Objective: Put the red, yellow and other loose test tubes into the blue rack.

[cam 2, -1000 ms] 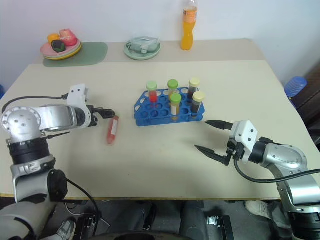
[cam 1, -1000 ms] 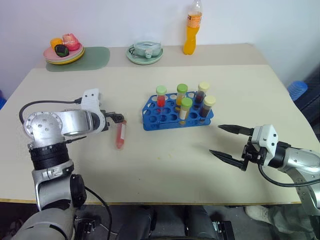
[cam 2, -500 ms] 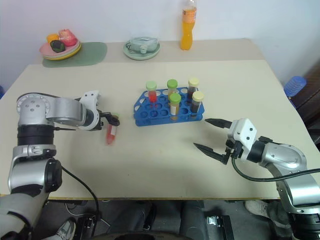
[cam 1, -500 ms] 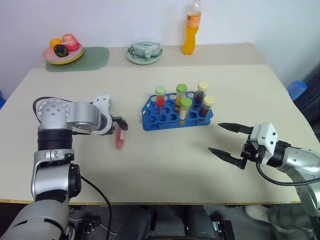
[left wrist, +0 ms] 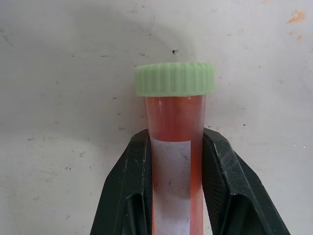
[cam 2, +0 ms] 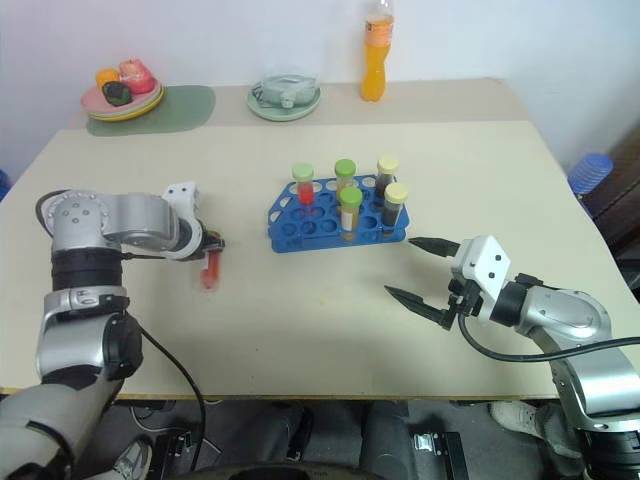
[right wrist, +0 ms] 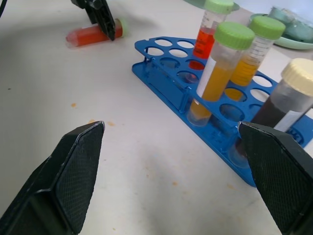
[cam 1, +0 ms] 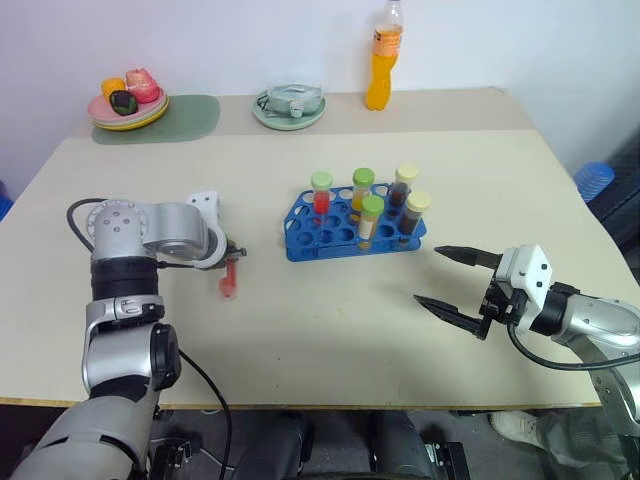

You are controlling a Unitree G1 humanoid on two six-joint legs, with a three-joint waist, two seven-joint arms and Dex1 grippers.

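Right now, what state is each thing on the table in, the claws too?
Red tube: lying on the table, capped, gripped.
Left claw: shut on the red tube.
Right claw: open, empty.
Blue rack: five capped tubes upright, other holes empty.
Orange bottle: upright.

Black jaws clamp the green-capped red tube.

- Head pair: high, facing forward and down over the table.
- Left wrist: very close on red tube.
- Right wrist: low, near rack, sharing that tube.
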